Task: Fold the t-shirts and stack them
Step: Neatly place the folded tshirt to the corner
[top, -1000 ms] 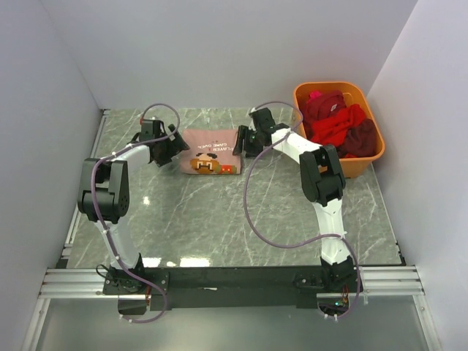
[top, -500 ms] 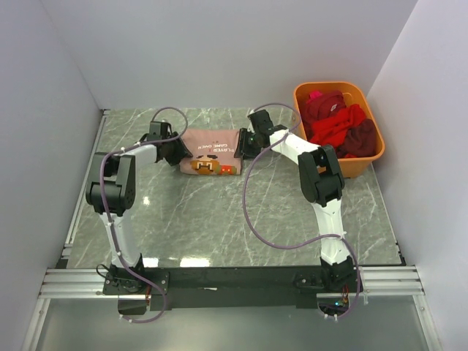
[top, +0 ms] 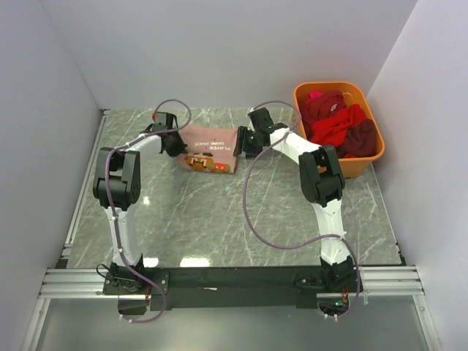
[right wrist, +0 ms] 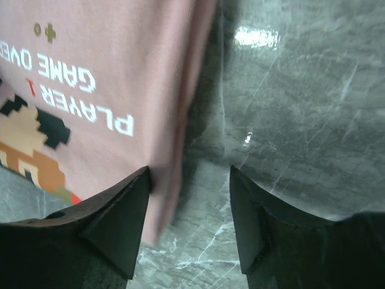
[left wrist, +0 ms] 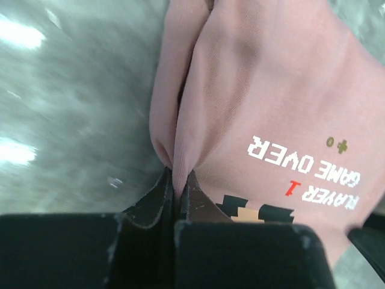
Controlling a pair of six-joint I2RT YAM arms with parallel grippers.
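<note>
As the overhead camera has it, the salmon-pink t-shirt (top: 210,149) lies folded on the table (top: 219,212) between my left gripper (top: 175,144) and right gripper (top: 240,142). Red t-shirts (top: 340,128) wait in the orange basket (top: 357,167).

Left wrist: jaws pinched tight on a soft ridge of its edge.

Right wrist: jaws apart, straddling the opposite hem.

It's light, limp cotton and will likely sag, so hold both edges.

I count one orange plastic basket (top: 330,85). Left of it lies one dusty salmon-pink cotton t-shirt (top: 210,148). Inside it I make out three crumpled ones: one bright red t-shirt (top: 338,129), one dark maroon t-shirt (top: 363,139), one magenta t-shirt (top: 315,95).
</note>
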